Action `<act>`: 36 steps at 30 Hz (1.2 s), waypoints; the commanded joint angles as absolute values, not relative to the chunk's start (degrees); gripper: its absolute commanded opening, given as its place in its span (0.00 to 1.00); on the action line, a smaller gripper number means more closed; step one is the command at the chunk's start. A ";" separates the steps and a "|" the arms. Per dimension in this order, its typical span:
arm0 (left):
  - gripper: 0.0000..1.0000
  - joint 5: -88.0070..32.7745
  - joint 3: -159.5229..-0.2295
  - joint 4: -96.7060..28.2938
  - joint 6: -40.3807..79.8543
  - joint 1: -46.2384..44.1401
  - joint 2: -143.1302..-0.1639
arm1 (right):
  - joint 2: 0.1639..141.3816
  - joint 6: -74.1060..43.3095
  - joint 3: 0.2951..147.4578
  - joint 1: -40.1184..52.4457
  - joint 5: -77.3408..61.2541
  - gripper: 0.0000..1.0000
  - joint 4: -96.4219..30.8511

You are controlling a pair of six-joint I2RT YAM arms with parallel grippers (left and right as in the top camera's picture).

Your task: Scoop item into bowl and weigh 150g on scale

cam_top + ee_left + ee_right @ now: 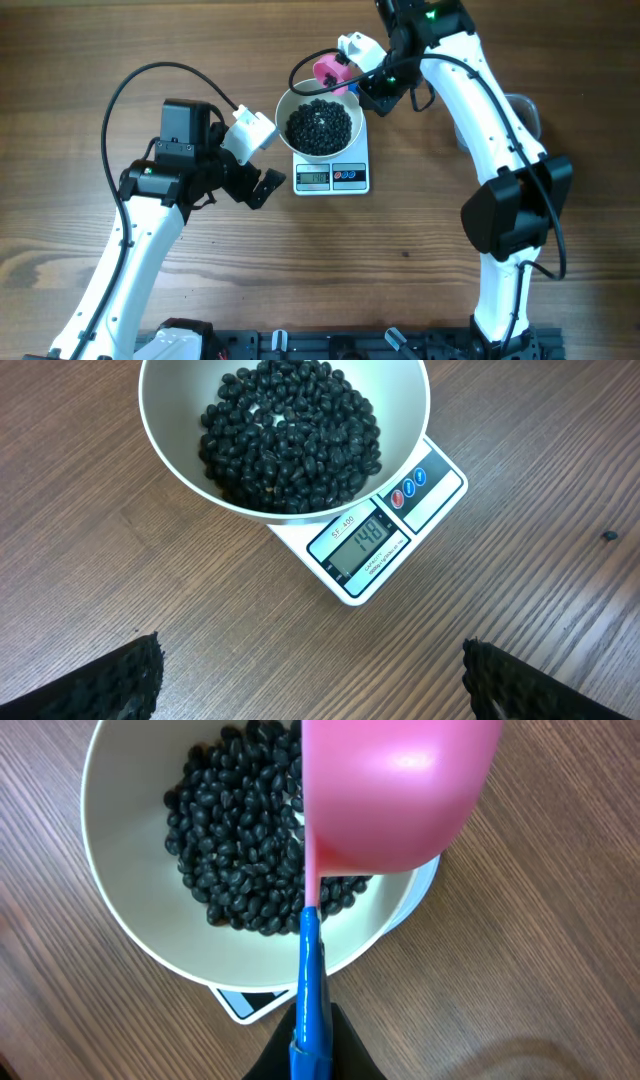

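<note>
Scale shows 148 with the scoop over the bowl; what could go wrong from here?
1. Overshoot: the scale reads 148, so any sizeable pour from the pink scoop, held by the right end effector, could pass the target.
2. False reading: the scoop hangs over the bowl rim; touching it would likely shift the number.
3. Spill: beans could bounce out; a stray bean seemingly lies on the table.

Bowl (165,430) of black beans (290,435) sits on scale (440,495), display (368,545) reads 148. One stray bean (608,536) on counter (120,580), right side. Left pincer (320,685) fingers (125,680) spread wide, holding nothing.
</note>
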State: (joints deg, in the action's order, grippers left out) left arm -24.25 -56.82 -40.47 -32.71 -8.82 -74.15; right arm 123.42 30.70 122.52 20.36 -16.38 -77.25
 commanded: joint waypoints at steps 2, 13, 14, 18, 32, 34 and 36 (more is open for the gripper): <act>1.00 -24.56 -56.47 -40.32 -32.53 -8.51 -73.95 | 121.16 30.02 124.29 20.60 -15.84 0.04 -77.08; 1.00 -24.56 -56.45 -40.32 -32.53 -8.51 -73.95 | 121.16 29.98 124.29 20.60 -15.88 0.04 -77.23; 1.00 -24.56 -56.45 -40.32 -32.53 -8.51 -73.95 | 121.16 30.02 124.29 20.60 -15.86 0.04 -77.23; 1.00 -24.53 -56.47 -40.32 -32.56 -8.51 -73.95 | 121.16 30.02 124.29 20.62 -15.77 0.04 -77.17; 1.00 -24.53 -56.45 -40.32 -32.56 -8.51 -73.95 | 121.16 30.76 124.29 21.80 -11.53 0.04 -77.17; 1.00 -24.56 -56.45 -40.32 -32.53 -8.51 -73.95 | 121.16 31.09 124.29 22.02 -10.50 0.04 -77.17; 1.00 -24.56 -56.45 -40.32 -32.53 -8.51 -73.95 | 121.16 31.09 124.29 22.41 -9.58 0.04 -77.14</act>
State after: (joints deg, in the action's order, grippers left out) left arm -24.23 -56.82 -40.47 -32.71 -8.82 -74.15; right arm 123.31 30.74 122.52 21.69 -11.44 -77.28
